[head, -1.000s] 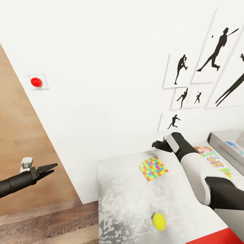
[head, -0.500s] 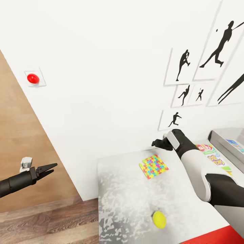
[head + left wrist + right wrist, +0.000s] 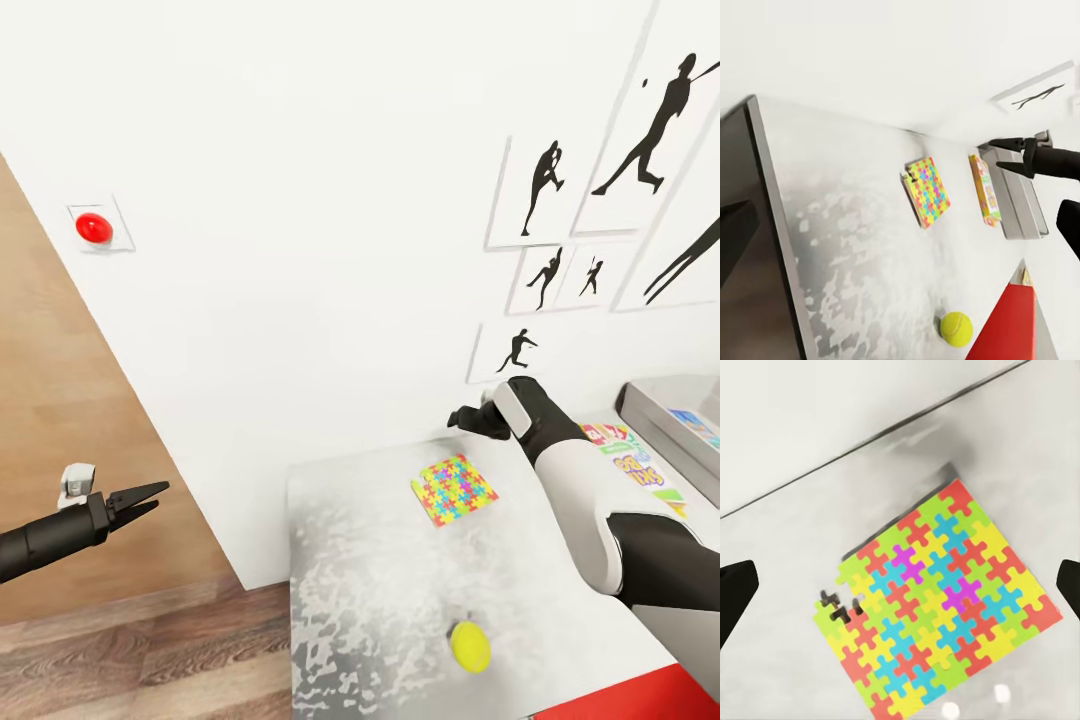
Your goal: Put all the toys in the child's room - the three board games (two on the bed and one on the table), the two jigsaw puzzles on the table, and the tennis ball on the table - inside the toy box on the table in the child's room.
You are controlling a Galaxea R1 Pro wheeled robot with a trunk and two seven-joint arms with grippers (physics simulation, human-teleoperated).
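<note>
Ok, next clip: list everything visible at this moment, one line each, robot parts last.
table: one, pale grey mottled top, against the white wall.
jigsaw puzzle: one, multicoloured, flat on the table near the wall.
tennis ball: one, yellow-green, near the table's front edge.
board game: one, green-white with red band, beside the toy box, partly hidden by the right arm.
toy box: one, light grey, far right on the table, a blue box inside.
wall prints: several, black athlete silhouettes on white.
red button: one, on the wall plate at left.
left claw: black, open, over the wooden floor.
right claw: black, open, above the puzzle.
</note>
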